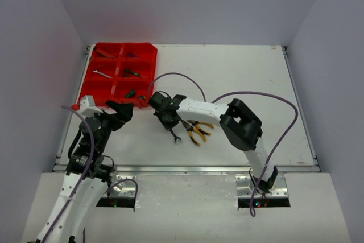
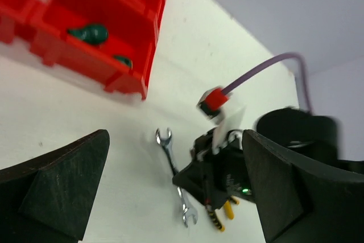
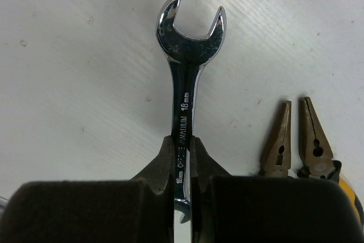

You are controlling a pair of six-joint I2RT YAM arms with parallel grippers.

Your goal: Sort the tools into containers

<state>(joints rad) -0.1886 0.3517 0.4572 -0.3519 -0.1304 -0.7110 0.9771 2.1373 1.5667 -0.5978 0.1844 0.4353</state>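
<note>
The red organiser tray [image 1: 91, 86] sits at the table's far left and holds several tools, among them a silver wrench [image 1: 102, 73] and a green-handled tool [image 1: 131, 93]. My right gripper [image 1: 169, 122] is shut on the shaft of a silver wrench [image 3: 190, 55], low over the table's middle; I cannot tell whether the wrench still touches the table. Its fingers [image 3: 165, 160] pinch the shaft from both sides. Yellow-black pliers [image 1: 197, 130] lie just to its right. My left gripper [image 1: 120, 112] is open and empty, just in front of the tray's near edge and left of the wrench [image 2: 169, 155].
The pliers' brown jaws [image 3: 296, 135] lie close beside the held wrench. The tray's near corner [image 2: 133, 81] shows in the left wrist view, with a green handle [image 2: 91, 32] inside. Purple cables [image 1: 284, 112] loop over the table's right half. The metal table edge [image 1: 187, 169] runs along the front.
</note>
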